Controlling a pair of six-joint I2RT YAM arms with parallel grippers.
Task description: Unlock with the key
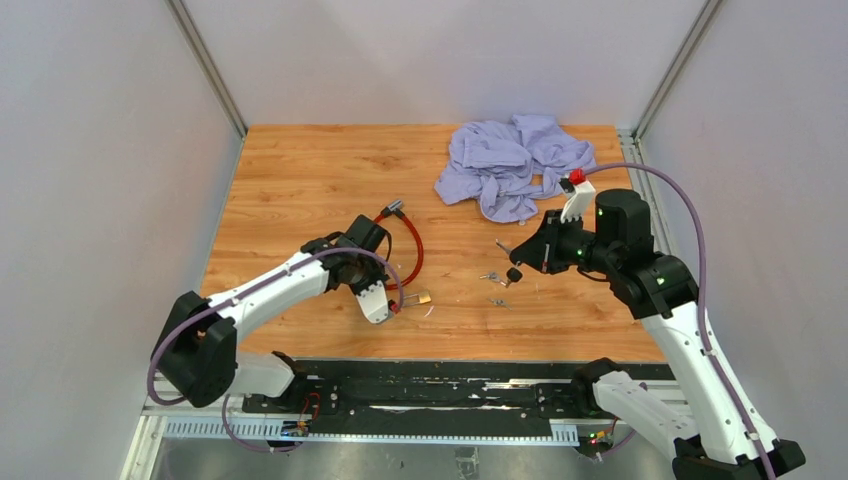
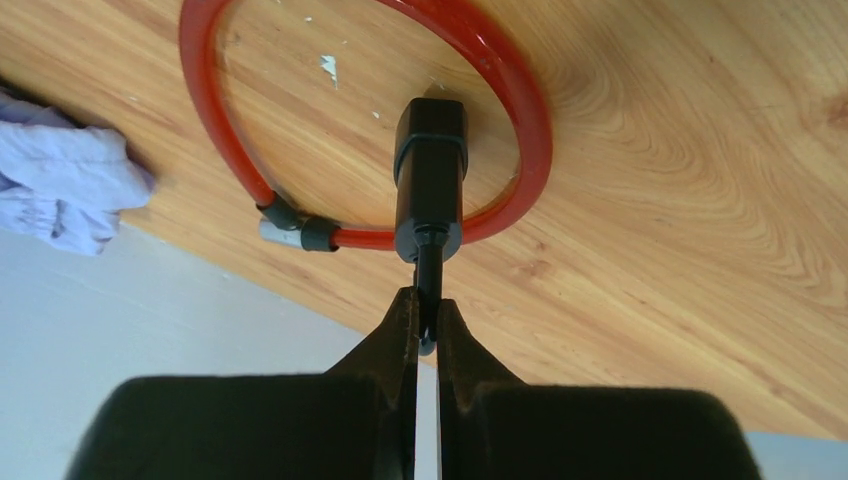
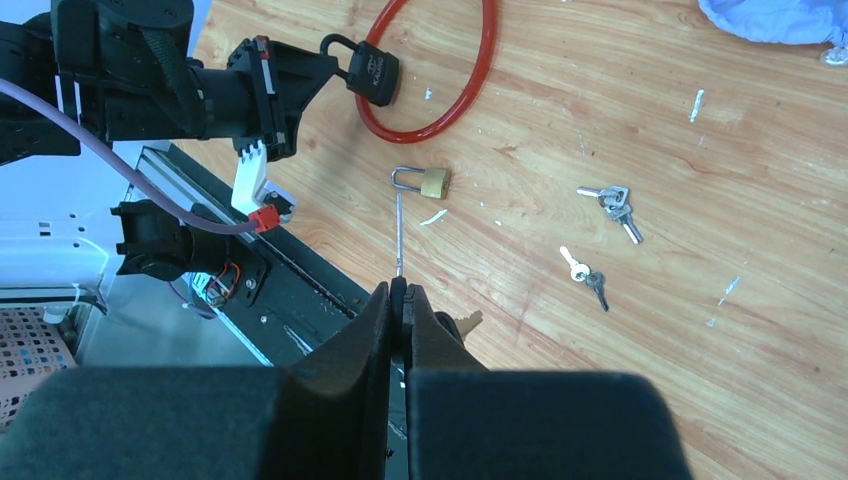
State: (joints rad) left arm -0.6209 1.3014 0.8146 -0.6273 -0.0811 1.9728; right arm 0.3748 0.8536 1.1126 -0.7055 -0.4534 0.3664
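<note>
A black padlock (image 2: 430, 180) hangs over a red cable loop (image 2: 505, 90) that lies on the wooden table. My left gripper (image 2: 427, 305) is shut on its shackle, with the body pointing away from me. In the right wrist view the same black padlock (image 3: 372, 75) sticks out of the left gripper (image 3: 300, 72). My right gripper (image 3: 399, 290) is shut on the black head of a key, and the thin silver blade (image 3: 399, 235) points toward the left arm. In the top view the right gripper (image 1: 522, 252) is well right of the left gripper (image 1: 385, 308), and they are apart.
A small brass padlock (image 3: 428, 181) lies between the grippers. Two key bunches (image 3: 612, 205) (image 3: 585, 272) lie on the wood to the right. A crumpled purple cloth (image 1: 515, 165) sits at the back right. The table's near edge and black rail (image 1: 420, 385) run below.
</note>
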